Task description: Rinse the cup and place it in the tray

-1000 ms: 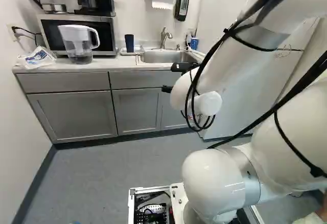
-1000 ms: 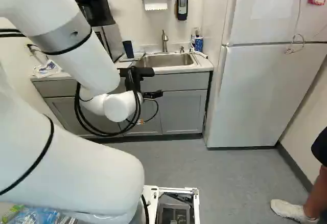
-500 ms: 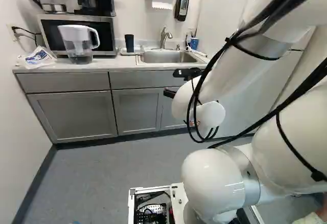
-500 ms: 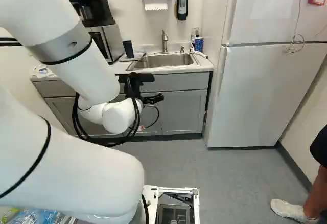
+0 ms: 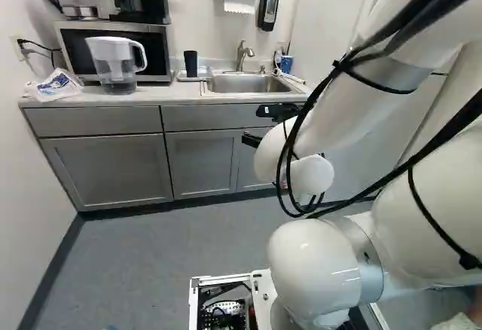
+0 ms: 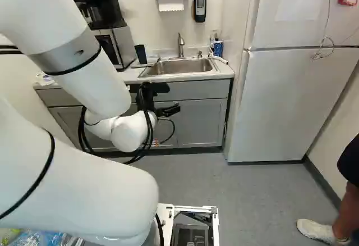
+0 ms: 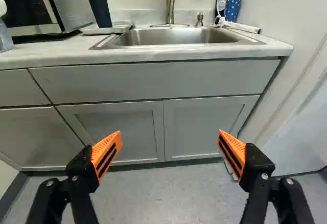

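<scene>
Dark cup [image 7: 100, 10] on the white tray [image 7: 120, 28], well apart from the spread gripper [image 6: 176, 109]

Item one, the cup: dark, narrower at the foot, with its base at the tray. We find it on the countertop [image 7: 56, 52], between the microwave [image 5: 117, 51] and the sink [image 7: 173, 37]. From the gripper [image 7: 169, 134] in our wrist view, it lies well ahead, higher than the fingers and off towards the microwave side.

Item two, the gripper: black, two fingers, orange pads [image 7: 107, 152]. We record the fingers standing wide apart with nothing between them. They point towards the grey cabinet doors [image 7: 120, 132], lower than the countertop.

Item three, the faucet [image 7: 172, 1]: metal, at the back of the sink, beyond the fingers.

Item four, a blue patterned cup [image 7: 232, 9]: at the sink's other end from the tray.

Item five, a clear pitcher [image 5: 119, 66]: before the microwave.
</scene>
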You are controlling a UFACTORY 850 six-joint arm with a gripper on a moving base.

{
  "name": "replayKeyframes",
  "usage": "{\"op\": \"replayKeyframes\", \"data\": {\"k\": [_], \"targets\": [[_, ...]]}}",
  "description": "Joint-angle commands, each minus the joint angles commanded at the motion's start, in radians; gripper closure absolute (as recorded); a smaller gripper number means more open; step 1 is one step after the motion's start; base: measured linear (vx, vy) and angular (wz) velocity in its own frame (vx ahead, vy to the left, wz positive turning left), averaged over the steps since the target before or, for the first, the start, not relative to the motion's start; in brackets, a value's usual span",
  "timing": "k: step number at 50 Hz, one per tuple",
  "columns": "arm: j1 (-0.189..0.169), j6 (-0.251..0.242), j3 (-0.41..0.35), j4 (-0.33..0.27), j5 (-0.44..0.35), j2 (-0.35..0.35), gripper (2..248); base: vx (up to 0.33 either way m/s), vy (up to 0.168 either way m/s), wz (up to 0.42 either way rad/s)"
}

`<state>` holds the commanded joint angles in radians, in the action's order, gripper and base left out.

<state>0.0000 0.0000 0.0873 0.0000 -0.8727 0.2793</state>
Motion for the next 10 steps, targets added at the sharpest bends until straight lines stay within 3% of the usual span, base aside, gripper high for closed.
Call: {"op": "replayKeyframes", "data": {"k": [10], "targets": [[0.0,0.0,0.0,0.0,0.0,0.0,3,0.0,0.0,0.0]]}}
